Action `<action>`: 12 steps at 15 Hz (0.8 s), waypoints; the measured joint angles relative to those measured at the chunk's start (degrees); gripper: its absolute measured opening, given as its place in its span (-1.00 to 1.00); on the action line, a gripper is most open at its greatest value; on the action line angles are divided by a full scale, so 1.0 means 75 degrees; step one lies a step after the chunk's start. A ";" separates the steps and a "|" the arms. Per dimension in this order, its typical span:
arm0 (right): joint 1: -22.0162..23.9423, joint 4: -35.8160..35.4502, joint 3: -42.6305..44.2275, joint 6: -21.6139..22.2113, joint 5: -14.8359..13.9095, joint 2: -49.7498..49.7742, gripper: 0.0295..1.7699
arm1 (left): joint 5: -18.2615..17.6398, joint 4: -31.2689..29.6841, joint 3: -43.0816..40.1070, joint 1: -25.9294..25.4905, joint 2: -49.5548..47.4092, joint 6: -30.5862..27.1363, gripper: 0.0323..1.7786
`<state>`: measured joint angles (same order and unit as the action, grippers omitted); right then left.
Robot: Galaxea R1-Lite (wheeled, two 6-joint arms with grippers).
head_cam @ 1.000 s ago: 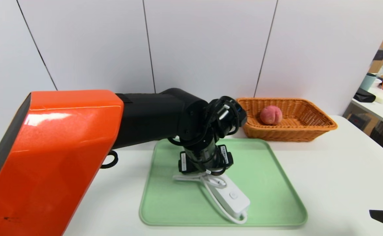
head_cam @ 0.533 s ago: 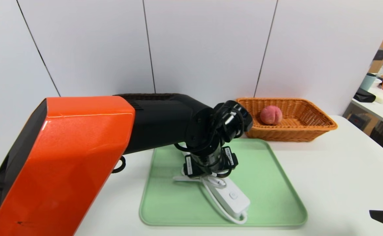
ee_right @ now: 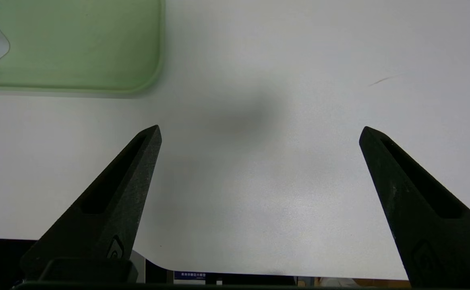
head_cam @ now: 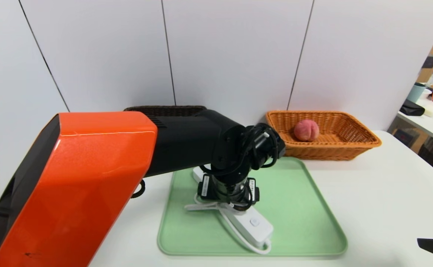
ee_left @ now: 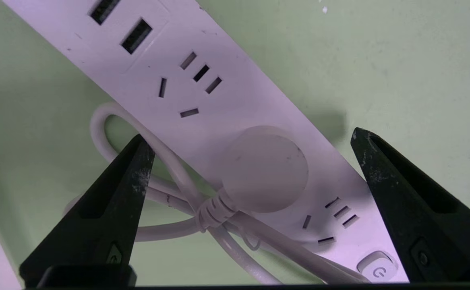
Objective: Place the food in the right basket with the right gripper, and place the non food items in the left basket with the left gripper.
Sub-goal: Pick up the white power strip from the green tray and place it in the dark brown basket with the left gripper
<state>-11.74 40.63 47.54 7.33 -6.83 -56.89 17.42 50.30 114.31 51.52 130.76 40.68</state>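
Rolled and slightly lower than before, the left gripper (ee_left: 251,161) hangs steeply downward, fingers (ee_left: 114,201) wide apart, straddling the power strip (ee_left: 235,104).

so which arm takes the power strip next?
Left. The left gripper hangs open right over the power strip on the tray; the right gripper sits open over bare table.

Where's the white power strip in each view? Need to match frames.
Head view: white power strip lies diagonally on the green tray, below the left tool.
Left wrist view: fills the frame diagonally.
Right wrist view: only a corner at the edge.
Shared landmark: the green tray.
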 joint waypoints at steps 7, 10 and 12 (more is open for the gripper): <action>0.0020 0.0000 -0.0034 0.0015 0.0000 -0.0015 0.92 | -0.0081 -0.0361 0.0007 -0.0005 0.0023 0.0250 0.90; 0.0011 -0.0002 -0.0034 0.0003 0.0000 -0.0033 0.92 | -0.0255 -0.0330 0.0007 -0.0016 0.0029 0.0449 0.90; 0.0011 0.0000 -0.0029 -0.0008 0.0000 -0.0047 0.92 | -0.0302 -0.0312 0.0007 -0.0016 0.0034 0.0510 0.90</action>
<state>-11.65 40.63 47.32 7.27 -6.83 -57.25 15.15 47.96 114.36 51.40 131.01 44.51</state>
